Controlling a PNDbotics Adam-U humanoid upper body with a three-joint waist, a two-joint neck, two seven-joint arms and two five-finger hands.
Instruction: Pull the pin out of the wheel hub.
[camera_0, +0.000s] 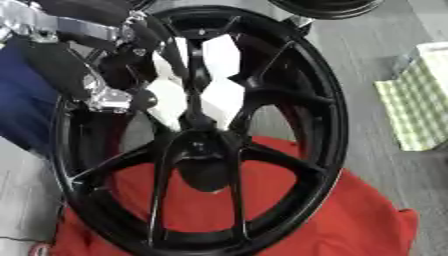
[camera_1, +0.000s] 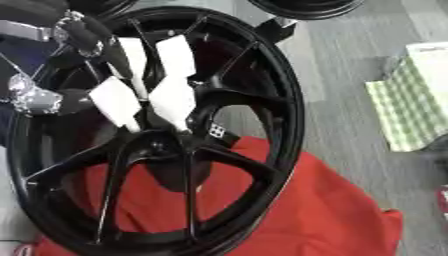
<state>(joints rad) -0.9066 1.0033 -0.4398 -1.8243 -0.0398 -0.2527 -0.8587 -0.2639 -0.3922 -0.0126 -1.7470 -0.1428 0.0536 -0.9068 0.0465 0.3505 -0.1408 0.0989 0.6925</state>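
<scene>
While the wheel (camera_0: 262, 90) is laid flat on a red cloth (camera_0: 350, 220) so the hub (camera_0: 203, 145) is exposed, the left hand (camera_0: 109, 95) is held at its upper-left spokes; finger state and pin cannot be discerned.

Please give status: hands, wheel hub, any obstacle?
Left hand at upper spokes, fingers unclear. Right hand not seen. Wheel hub black, over red cloth. Pin not made out.
</scene>
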